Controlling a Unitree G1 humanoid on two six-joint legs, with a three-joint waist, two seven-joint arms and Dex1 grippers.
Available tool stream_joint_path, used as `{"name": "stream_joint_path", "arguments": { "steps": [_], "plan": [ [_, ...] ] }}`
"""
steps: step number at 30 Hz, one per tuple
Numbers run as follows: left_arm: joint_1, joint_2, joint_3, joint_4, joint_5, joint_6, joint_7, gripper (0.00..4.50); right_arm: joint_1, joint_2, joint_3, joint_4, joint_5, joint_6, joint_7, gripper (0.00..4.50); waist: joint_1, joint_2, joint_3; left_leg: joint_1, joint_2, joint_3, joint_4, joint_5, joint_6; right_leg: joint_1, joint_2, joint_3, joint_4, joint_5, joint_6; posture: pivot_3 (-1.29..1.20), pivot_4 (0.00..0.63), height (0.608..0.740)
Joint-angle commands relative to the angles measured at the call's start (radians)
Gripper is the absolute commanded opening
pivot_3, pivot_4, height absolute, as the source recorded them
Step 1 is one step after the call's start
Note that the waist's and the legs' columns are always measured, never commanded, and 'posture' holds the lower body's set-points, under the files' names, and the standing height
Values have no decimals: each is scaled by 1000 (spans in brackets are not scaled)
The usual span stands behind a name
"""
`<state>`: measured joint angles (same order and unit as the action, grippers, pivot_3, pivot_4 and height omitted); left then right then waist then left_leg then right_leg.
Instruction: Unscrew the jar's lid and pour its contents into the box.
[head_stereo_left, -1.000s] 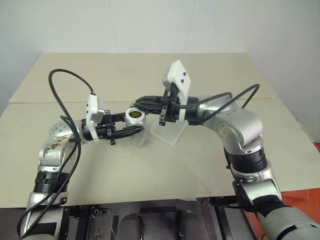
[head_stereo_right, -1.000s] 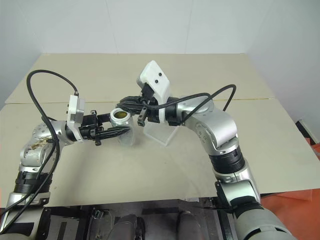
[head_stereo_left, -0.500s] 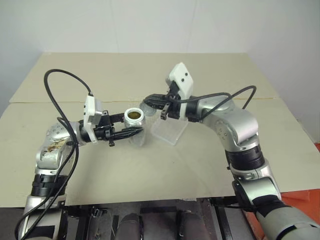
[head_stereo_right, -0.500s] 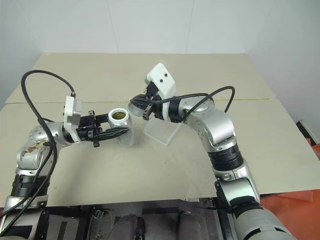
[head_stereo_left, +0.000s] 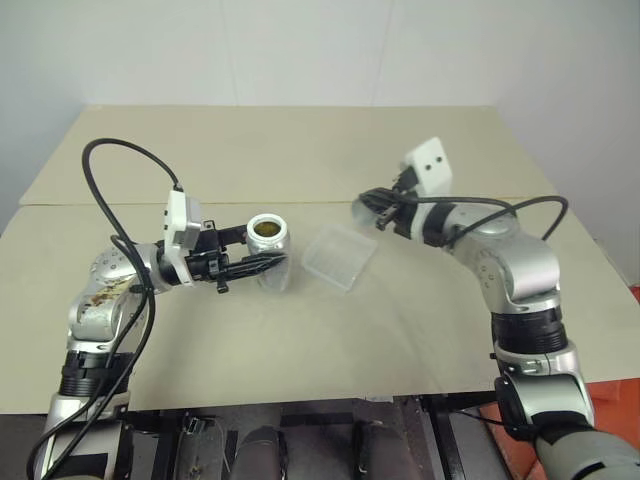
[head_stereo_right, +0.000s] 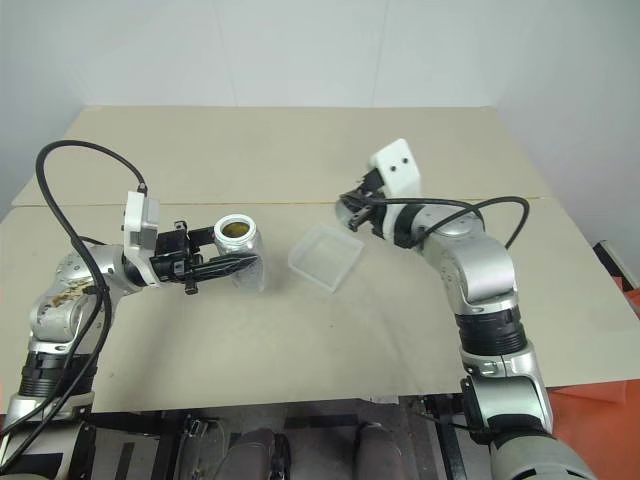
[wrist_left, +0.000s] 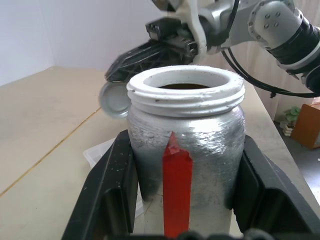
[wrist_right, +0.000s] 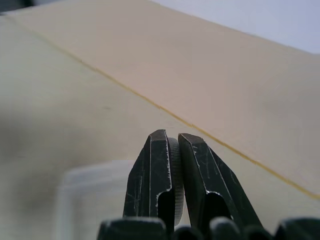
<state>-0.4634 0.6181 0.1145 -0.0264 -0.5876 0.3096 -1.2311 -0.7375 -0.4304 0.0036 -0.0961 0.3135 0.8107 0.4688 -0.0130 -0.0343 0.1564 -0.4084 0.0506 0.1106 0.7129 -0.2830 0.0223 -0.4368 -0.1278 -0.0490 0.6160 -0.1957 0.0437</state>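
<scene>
One open jar (head_stereo_left: 270, 238) upright, brownish contents (head_stereo_left: 266, 228) inside, clear box (head_stereo_left: 340, 257) beside

Head pair looks down; wrist cameras close

lid (wrist_right: 174, 170) mostly hidden between fingers (wrist_right: 150, 175)

Left gripper (head_stereo_left: 268, 263), centre-left of frame, level, pointing right, clamped on the jar (head_stereo_left: 270, 245). Right gripper (head_stereo_left: 362, 207), right of centre, pinching the lid (wrist_left: 114, 99) edgewise.
</scene>
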Motion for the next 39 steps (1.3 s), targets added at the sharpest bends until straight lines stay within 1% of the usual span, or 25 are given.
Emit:
{"name": "stream_joint_path", "arguments": {
  "steps": [1, 4, 10, 12, 13, 16, 20, 21, 23, 28, 30, 31, 32, 34, 35, 37, 38, 39],
  "plan": [
    [-8, 15, 22, -25, -19, 0, 2, 2080, 13, -19, -87, 7, -14, 29, -70, 188, -2, 0, 0, 0, 0, 0, 0, 0, 0, 0, 0, 0, 0, 0, 0, 0, 150, 740],
    [-15, 16, 19, -18, -18, 0, 0, 2080, 44, -26, -104, 35, -26, 52, -97, 188, -1, 0, 0, 0, 0, 0, 0, 0, 0, 0, 0, 0, 0, 0, 0, 0, 150, 740],
    [-31, 13, 14, -6, -15, -2, -2, 2080, 108, -23, -110, 85, -19, 75, -93, 188, -1, 0, 0, 0, 0, 0, 0, 0, 0, 0, 0, 0, -1, 0, 0, 0, 150, 740],
    [-33, 13, 13, -3, -14, -4, -3, 2080, 110, -15, -120, 111, -19, 73, -104, 823, -2, 0, 0, 0, 0, 0, 0, 0, 0, 0, 0, 0, -1, 0, 0, 0, 150, 740],
    [-35, 13, 13, -1, -14, -5, -3, 2080, 109, -16, -122, 125, -19, 73, -104, 1025, -2, 0, 0, 0, 0, 0, 0, 0, 0, 0, 0, 0, -1, 0, 0, 0, 150, 740],
    [-41, 15, 14, 5, -12, -6, -5, 2080, 96, -34, -120, 154, -42, 73, -122, 2018, -2, 0, 0, 0, 0, 0, 0, 0, 0, 0, 0, 0, -1, 0, 0, 0, 150, 740],
    [-50, 18, 15, 16, -8, -11, -8, 2080, 73, -89, -129, 136, -74, 52, -132, 3433, 0, 0, 0, 0, 0, 0, 0, 0, 0, 0, 0, 0, -1, 0, 0, 0, 150, 740],
    [-54, 19, 15, 23, -5, -14, -10, 2080, 68, -107, -130, 118, -73, 52, -120, 3720, 1, 0, 0, 0, 0, 0, 0, 0, 0, 0, 0, 0, -1, 0, 0, 0, 150, 740],
    [-63, 22, 12, 35, 2, -22, -14, 2080, 63, -143, -129, 68, -51, 55, -75, 4438, 1, 0, 0, 0, 0, 0, 0, 0, 0, 0, 0, 0, -1, 0, 0, 0, 150, 740],
    [-145, 37, -30, 147, 100, -130, -53, 2080, 83, -249, -111, -107, 72, 41, 162, 4438, 1, 0, 0, 0, 0, 0, -1, 0, 0, 0, 0, 0, -3, 0, 0, 0, 150, 740],
    [-183, 38, -55, 207, 163, -208, -57, 2080, 95, -273, -109, -148, 114, 43, 229, 4438, 2, 0, 0, 0, 0, 0, -1, 0, 1, 1, 0, 0, -3, 0, 0, 0, 150, 740],
    [-215, 36, -82, 266, 241, -297, -29, 2080, 102, -285, -104, -171, 136, 46, 262, 4438, 2, 0, 0, 1, 0, 0, -1, 0, 1, 1, 0, 0, -3, 0, 0, 0, 150, 740],
    [-252, 31, -112, 333, 326, -399, 13, 2080, 107, -297, -99, -195, 157, 51, 295, 4438, 3, 0, 0, 1, 0, 0, -1, -1, 1, 2, 0, 0, -3, 0, 0, 0, 150, 740],
    [-321, 12, -150, 450, 451, -565, 100, 2080, 113, -311, -95, -225, 193, 59, 341, 4438, 7, 0, 0, 1, -1, 0, 0, -1, 1, 2, 0, 0, -4, 0, 1, 0, 150, 740],
    [-351, 1, -161, 499, 489, -628, 136, 2080, 115, -315, -96, -234, 208, 62, 357, 4438, 12, 0, 0, 1, -1, 0, 0, -1, 2, 2, 0, 0, -4, 0, 1, 0, 150, 740],
    [-487, -14, -234, 640, 694, -813, 330, 2080, 112, -329, -103, -254, 259, 80, 406, 4438, 19, 0, 0, 0, -1, 0, 0, -1, 2, 2, 0, 0, -4, 1, 1, 0, 150, 740],
    [-574, -14, -290, 716, 827, -905, 457, 2080, 110, -338, -104, -259, 279, 85, 427, 4438, 27, -1, 1, 0, -1, 0, 1, -1, 2, 2, 0, 0, -4, 1, 1, 0, 150, 740],
    [-636, -13, -332, 779, 921, -973, 551, 2080, 109, -345, -104, -261, 292, 88, 441, 4438, 33, -1, 1, -2, -1, -1, 2, -1, 2, 2, 0, -2, -5, 3, 1, 0, 150, 740]
  ]
}}
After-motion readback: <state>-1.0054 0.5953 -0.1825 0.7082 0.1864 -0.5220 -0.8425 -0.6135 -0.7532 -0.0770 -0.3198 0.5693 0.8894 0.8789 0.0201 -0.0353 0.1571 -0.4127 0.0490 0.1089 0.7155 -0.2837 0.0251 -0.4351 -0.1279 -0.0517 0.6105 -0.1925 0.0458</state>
